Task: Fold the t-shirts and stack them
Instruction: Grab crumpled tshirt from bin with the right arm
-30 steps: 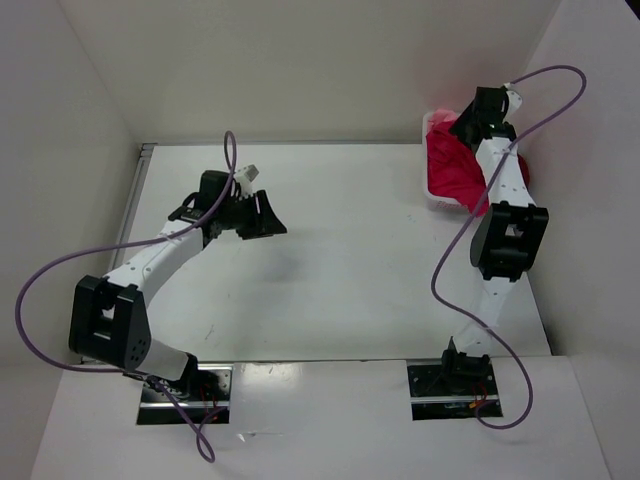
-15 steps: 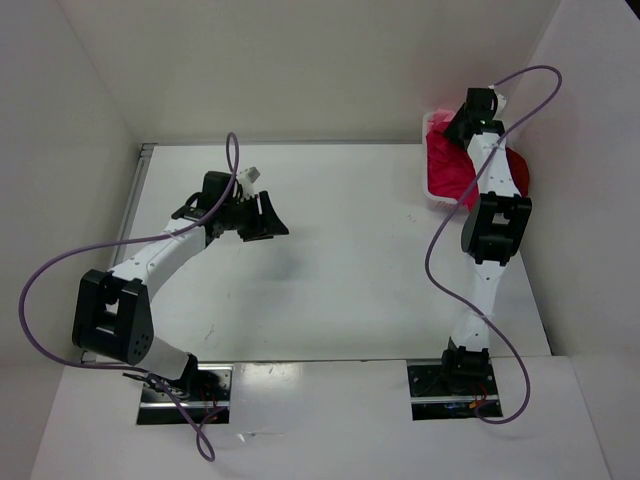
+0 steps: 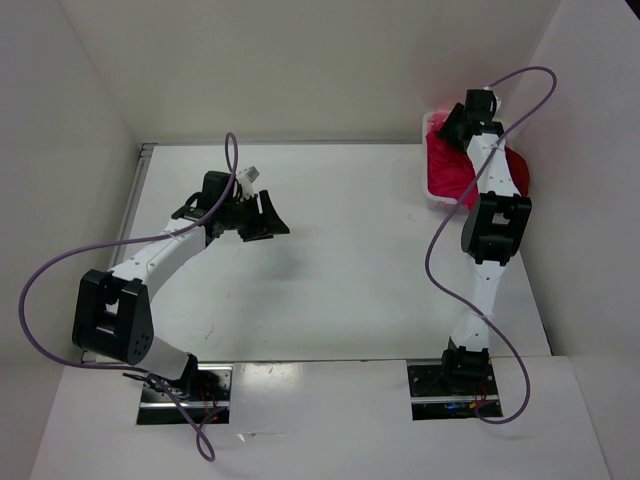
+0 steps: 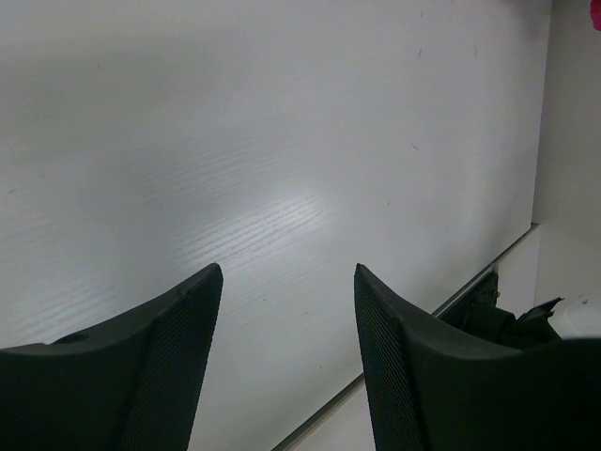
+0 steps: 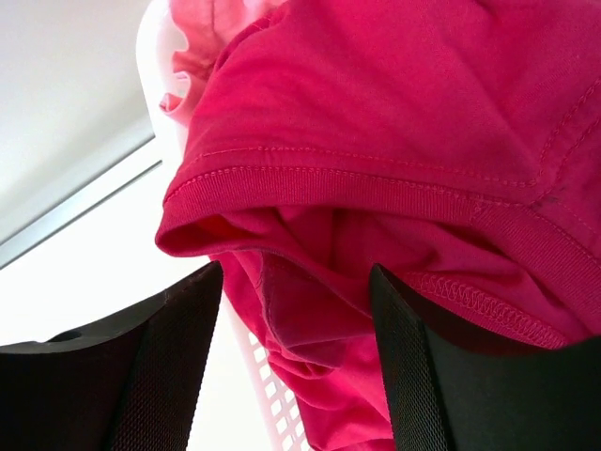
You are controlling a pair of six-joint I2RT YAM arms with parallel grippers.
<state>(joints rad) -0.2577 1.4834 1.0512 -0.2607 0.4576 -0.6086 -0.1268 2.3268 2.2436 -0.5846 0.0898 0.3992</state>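
A bright crimson-pink t-shirt [image 3: 452, 170] [image 5: 394, 122] is heaped in the white mesh basket [image 3: 428, 196] [image 5: 268, 395] at the table's far right corner. A strip of light pink t-shirt [image 5: 202, 33] shows behind it in the right wrist view. My right gripper [image 3: 452, 122] [image 5: 296, 282] hangs open right over the crimson heap, its jaws spread on either side of a fold without clamping it. My left gripper [image 3: 268, 218] [image 4: 286, 282] stands open above bare table at the left, with nothing between its fingers.
White walls close in the table on the left, back and right. The basket stands against the right wall. A metal rail [image 3: 135, 195] runs along the table's left edge. Purple cables [image 3: 525, 85] loop from both arms.
My right arm has come down, lowering its gripper over the same part of the basket. The left gripper has opened a little wider and stayed in place.
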